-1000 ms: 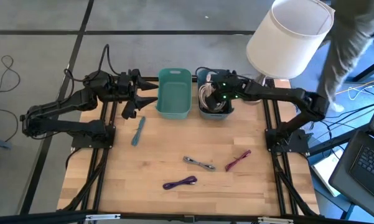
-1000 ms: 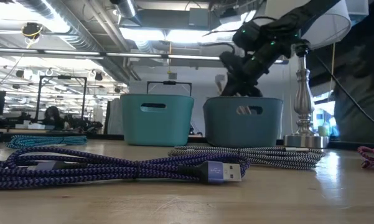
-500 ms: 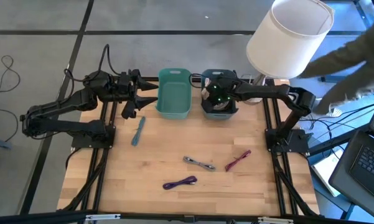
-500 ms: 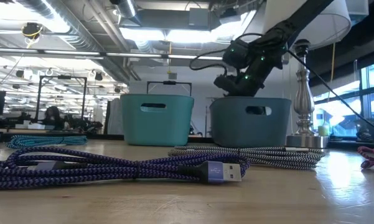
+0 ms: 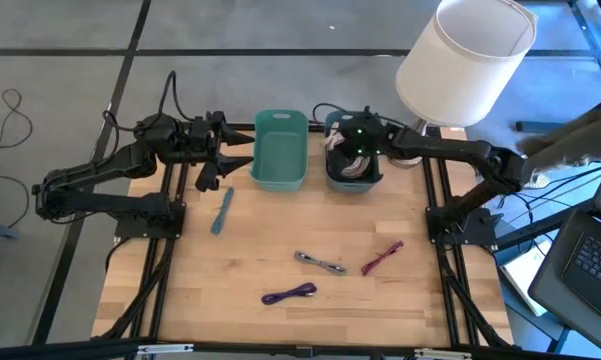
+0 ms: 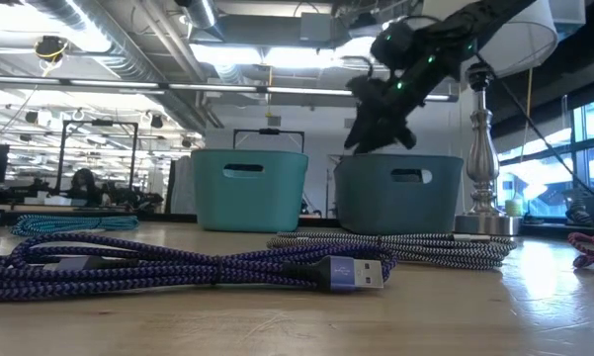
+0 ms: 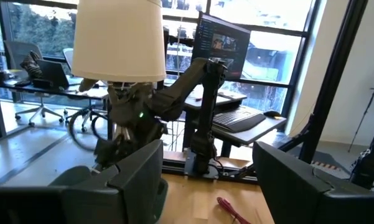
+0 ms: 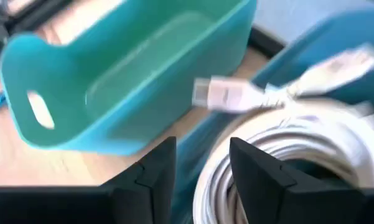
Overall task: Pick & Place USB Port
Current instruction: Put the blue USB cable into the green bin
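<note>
A white coiled cable point(image 8: 280, 155) with a USB plug point(image 8: 221, 94) lies in the dark blue bin point(image 5: 371, 181), at the far side of the table next to a teal bin point(image 5: 280, 150). My right gripper point(image 8: 202, 149) hangs open just above the dark bin point(image 6: 400, 193), with nothing between its fingers. On the far left my left gripper point(image 5: 235, 160) waits open, held level. Loose cables rest flat on the wood: a teal one point(image 5: 223, 210), a black-and-white braided one point(image 5: 320, 262), a red one point(image 5: 382, 257) and a purple one point(image 5: 290, 293).
A lamp with a white shade point(image 5: 465, 55) stands at the far right corner, its metal stem point(image 6: 484, 178) close beside the dark bin. A person's sleeve point(image 5: 580, 140) reaches in at the right edge. The near half of the table holds only the loose cables.
My right gripper dipped toward the dark blue bin and has come up again, its fingers now standing apart. The white cable lies in the bin. The dark bin has slid a little toward the table's right edge.
</note>
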{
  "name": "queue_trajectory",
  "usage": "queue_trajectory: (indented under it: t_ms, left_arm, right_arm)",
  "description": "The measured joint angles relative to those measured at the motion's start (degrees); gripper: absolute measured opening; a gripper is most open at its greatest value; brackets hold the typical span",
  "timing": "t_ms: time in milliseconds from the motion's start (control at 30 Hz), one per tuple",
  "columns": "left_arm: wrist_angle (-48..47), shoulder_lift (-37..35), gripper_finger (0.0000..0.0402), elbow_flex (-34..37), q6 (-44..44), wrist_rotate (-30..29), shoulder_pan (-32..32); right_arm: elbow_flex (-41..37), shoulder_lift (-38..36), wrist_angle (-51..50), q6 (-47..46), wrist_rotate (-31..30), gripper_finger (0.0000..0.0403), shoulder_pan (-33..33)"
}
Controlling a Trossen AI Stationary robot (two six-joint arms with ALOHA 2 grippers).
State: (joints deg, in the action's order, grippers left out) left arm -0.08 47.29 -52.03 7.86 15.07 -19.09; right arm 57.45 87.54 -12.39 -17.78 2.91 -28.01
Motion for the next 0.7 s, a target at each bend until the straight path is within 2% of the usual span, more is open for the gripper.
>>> queue_trajectory:
  t_ms: [133, 300, 400, 700]
  left_arm:
    - [-0.4, 0.0, 0.0242, 0.0, -0.5, 0.0, 0.0]
    - [-5.5, 0.0, 0.0242, 0.0, 0.9, 0.0, 0.0]
    - [-11.6, 0.0, 0.0242, 0.0, 1.0, 0.4, 0.0]
    - [-32.4, -0.4, 0.0242, 0.0, 2.5, 6.8, 0.0]
  right_arm:
    - [0.0, -4.4, 0.0, 0.0, -2.8, 0.0156, 0.4]
    - [0.0, -10.3, 0.2, 0.0, -3.1, 0.0157, 3.5]
    - [0.1, -13.9, 0.3, 0.0, -3.1, 0.0157, 6.9]
    - [0.1, -22.9, 0.8, -4.6, -3.9, 0.0158, 21.4]
